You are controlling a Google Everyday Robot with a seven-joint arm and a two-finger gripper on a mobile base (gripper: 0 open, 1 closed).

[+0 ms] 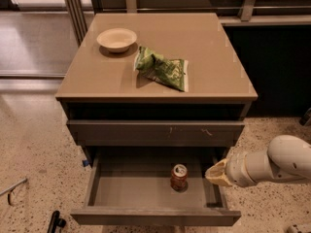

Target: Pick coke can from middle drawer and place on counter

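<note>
The coke can [179,177], red with a silver top, stands upright on the grey floor of the open middle drawer [121,191], right of centre. My gripper [216,173] comes in from the right at the end of the white arm and hovers over the drawer's right wall, a short way right of the can and apart from it. The tan counter [209,52] tops the cabinet above.
A pale round bowl [116,39] and a green snack bag [161,68] lie on the counter. The shut drawer front [155,130] with pale scratch marks sits above the open drawer. Speckled floor surrounds the cabinet; a dark wall stands on the right.
</note>
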